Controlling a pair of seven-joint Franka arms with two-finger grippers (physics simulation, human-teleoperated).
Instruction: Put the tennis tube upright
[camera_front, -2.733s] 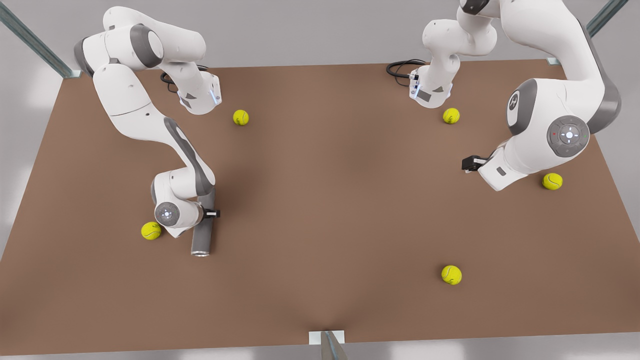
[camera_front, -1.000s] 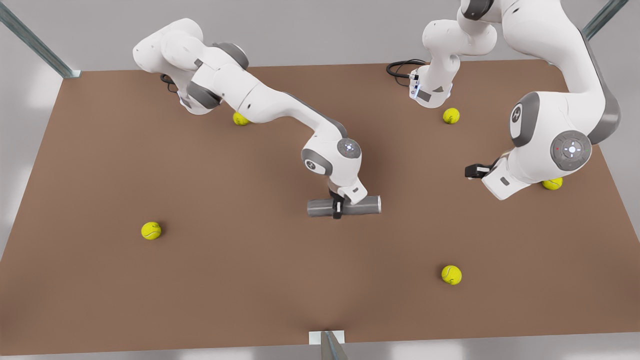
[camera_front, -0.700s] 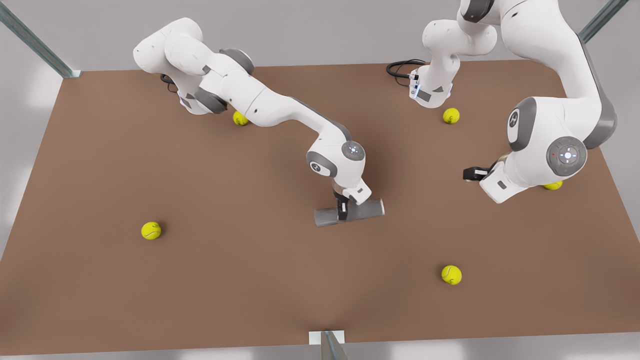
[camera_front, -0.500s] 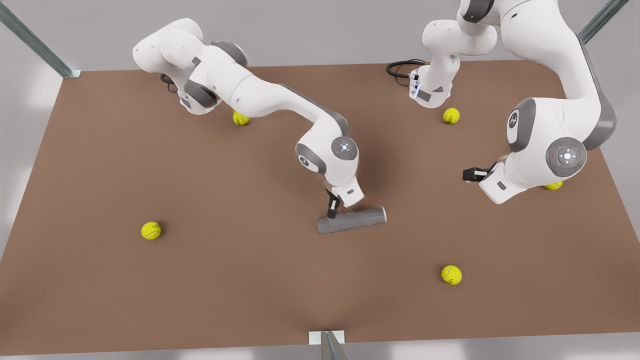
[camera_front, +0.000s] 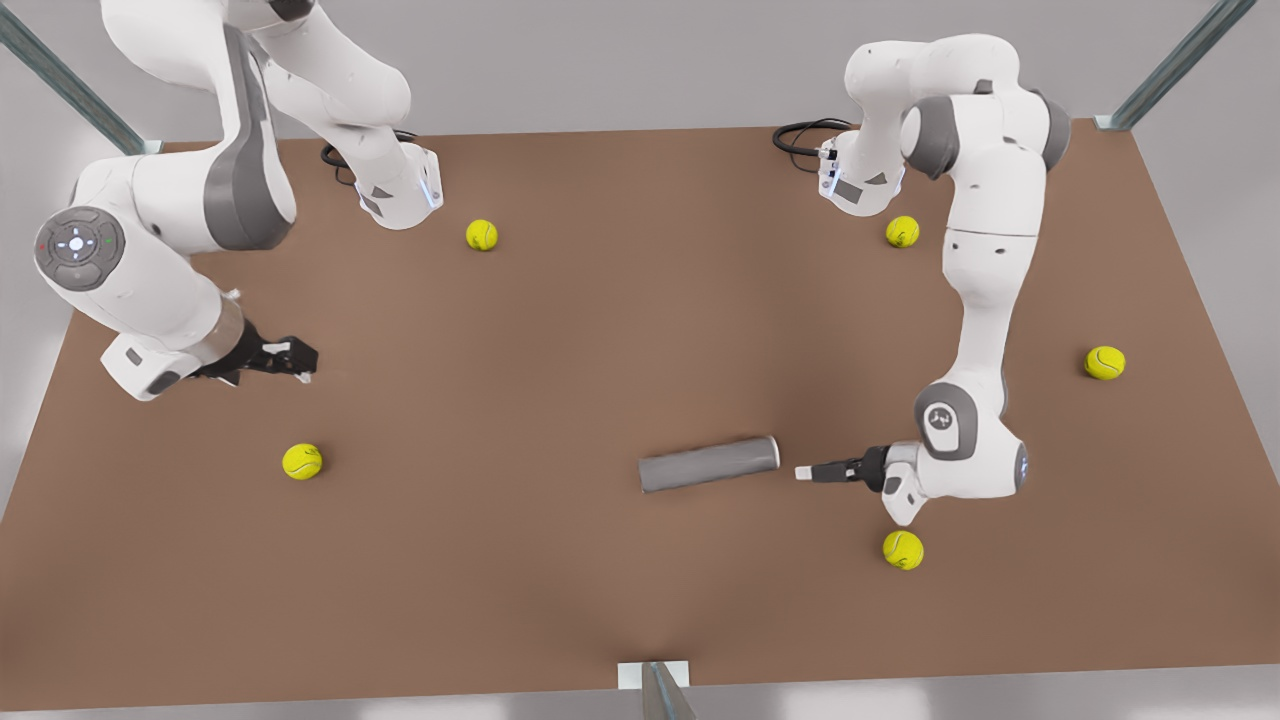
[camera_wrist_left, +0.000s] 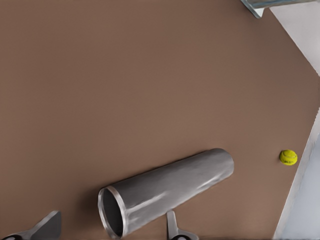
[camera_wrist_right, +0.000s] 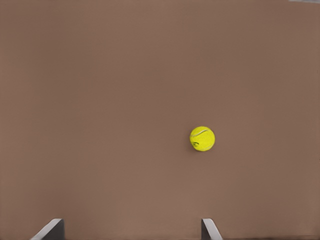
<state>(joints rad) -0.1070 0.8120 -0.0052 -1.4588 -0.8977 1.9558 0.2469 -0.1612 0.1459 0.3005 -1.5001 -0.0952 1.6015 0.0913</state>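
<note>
The tennis tube, a shiny grey cylinder, lies on its side near the middle of the brown table. Its hollow end points toward the front view's right. My left gripper is low over the table just beyond that end, a small gap away, and it is open. In the left wrist view the tennis tube shows its open mouth between the spread fingers of the left gripper. At the front view's left my right gripper hovers open and holds nothing, fingers spread in its own view.
Several yellow-green tennis balls lie scattered: one close beside the left arm's wrist, one near the right gripper, others farther off. A ball lies ahead of the right gripper. A ball sits by the table edge.
The right arm carried the tube to the table's middle, laid it down, let go and drew back to the front view's left. The left arm swung down to the tube's hollow end.
</note>
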